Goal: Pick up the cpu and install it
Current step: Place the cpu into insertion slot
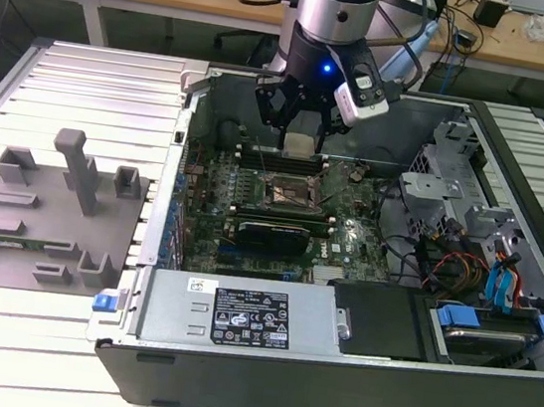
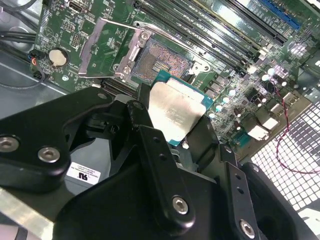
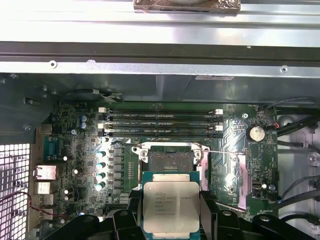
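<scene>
My gripper [image 1: 301,135] hangs over the motherboard inside the open computer case [image 1: 136,246], shut on the cpu [image 1: 299,147]. The cpu [image 3: 171,206] is a flat square chip with a pale silver top and a green rim, held level by its opposite edges between black fingers [image 3: 209,216]. It shows tilted in the second wrist view [image 2: 175,111], with the fingers [image 2: 150,145] around it. The dark square socket [image 3: 171,161] lies open just beyond and below the chip, apart from it. Its metal load plate [image 2: 107,47] is flipped up to one side.
Memory slots [image 3: 160,122] run behind the socket, and a coin battery [image 3: 256,133] sits beside them. In the exterior view a power supply [image 1: 237,314] fills the case front, drive bays with blue tabs and cables [image 1: 481,291] the right. A grey fixture block [image 1: 51,205] stands left of the case.
</scene>
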Controlling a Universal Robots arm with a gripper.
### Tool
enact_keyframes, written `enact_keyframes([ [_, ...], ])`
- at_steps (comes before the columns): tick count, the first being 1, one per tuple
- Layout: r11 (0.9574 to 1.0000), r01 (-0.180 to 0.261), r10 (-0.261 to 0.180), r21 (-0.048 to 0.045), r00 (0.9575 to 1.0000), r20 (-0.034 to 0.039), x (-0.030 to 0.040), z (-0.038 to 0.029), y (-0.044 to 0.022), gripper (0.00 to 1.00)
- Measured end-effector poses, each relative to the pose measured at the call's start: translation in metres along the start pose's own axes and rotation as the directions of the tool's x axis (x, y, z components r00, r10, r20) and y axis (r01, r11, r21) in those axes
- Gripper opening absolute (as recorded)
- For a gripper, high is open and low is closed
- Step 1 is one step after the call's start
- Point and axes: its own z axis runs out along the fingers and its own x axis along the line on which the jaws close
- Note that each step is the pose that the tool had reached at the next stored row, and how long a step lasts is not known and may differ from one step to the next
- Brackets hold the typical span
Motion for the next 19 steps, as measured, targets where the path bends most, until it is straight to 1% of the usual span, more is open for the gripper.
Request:
enact_keyframes([
  [4,1.0000,-0.001,0.001,-0.0002,1.0000,-0.0001,-0.0008,0.0002,0.0000,0.54],
  [6,0.9998,-0.018,0.018,0.0001,0.9998,0.0008,-0.0010,0.0002,0.0000,0.54],
  [7,0.9987,-0.052,0.052,0.0002,0.9987,0.0033,-0.0010,0.0004,0.0000,0.54],
  [8,0.9971,-0.076,0.076,0.0002,0.9971,0.0050,-0.0010,0.0006,-0.0001,0.54],
  [11,0.9918,-0.128,0.128,0.0000,0.9918,0.0087,-0.0010,0.0010,-0.0001,0.54],
  [13,0.9858,-0.168,0.168,-0.0002,0.9857,0.0116,-0.0010,0.0015,-0.0001,0.54],
  [17,0.9715,-0.237,0.237,-0.0008,0.9714,0.0166,-0.0010,0.0023,-0.0002,0.54],
  [19,0.9583,-0.286,0.286,-0.0015,0.9581,0.0201,-0.0010,0.0029,-0.0002,0.54],
])
